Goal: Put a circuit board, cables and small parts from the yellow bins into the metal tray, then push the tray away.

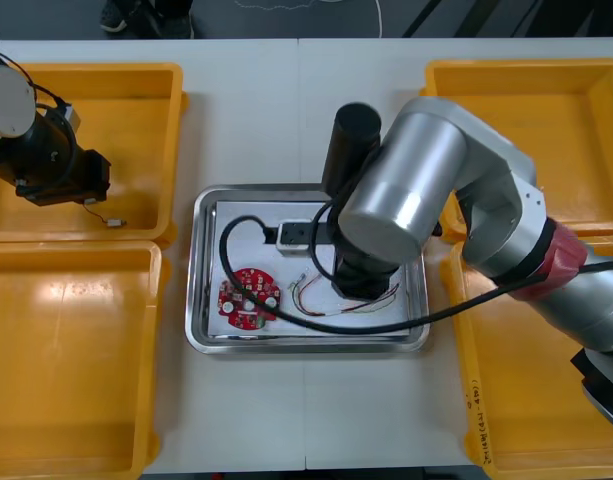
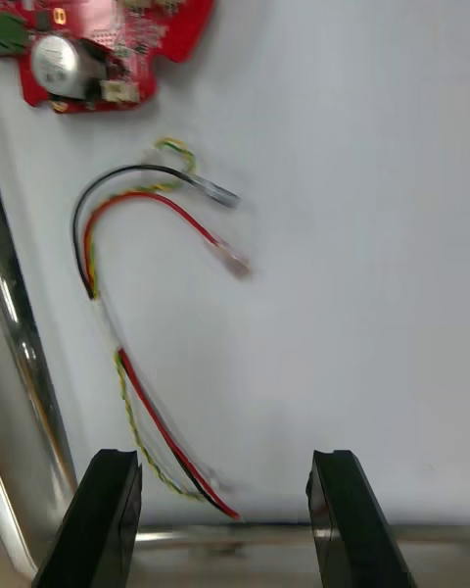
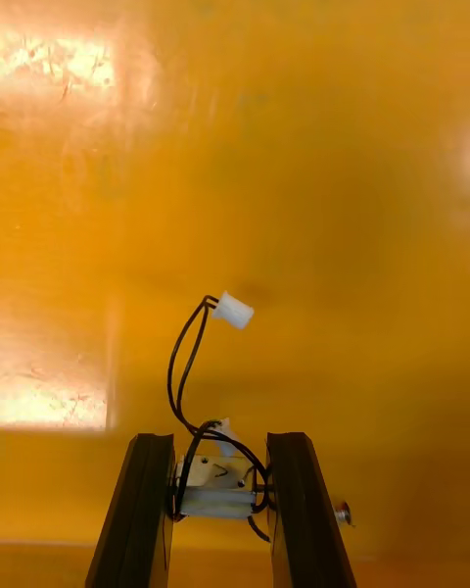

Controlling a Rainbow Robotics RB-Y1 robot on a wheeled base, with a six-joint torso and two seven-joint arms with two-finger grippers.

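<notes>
At the centre of the counter (image 1: 286,420) lies the metal tray (image 1: 286,343), white inside. The bulky right arm (image 1: 416,190) hangs over the tray's right half in the front view and covers what is under it. In the tray's lower left sits the round red circuit board (image 1: 248,298). A black cable (image 1: 226,255) loops above the board, running from a white block (image 1: 291,233) near the tray's upper edge. The red and yellow cable (image 1: 331,313) lies along the lower part of the tray, its long axis going left to right. In the right wrist view the right gripper (image 2: 223,480) hovers over this cable (image 2: 137,407) with its fingers wide apart and nothing held. The cable runs from between the fingers toward the board (image 2: 108,29), then bends back in a hook. At the upper left of the front view, the left gripper (image 3: 220,461) is down in a yellow bin (image 1: 126,130). Its fingers are closed against both sides of a small metal part (image 3: 215,490). The part's black wires rise away from the fingers to a white plug (image 3: 234,310).
</notes>
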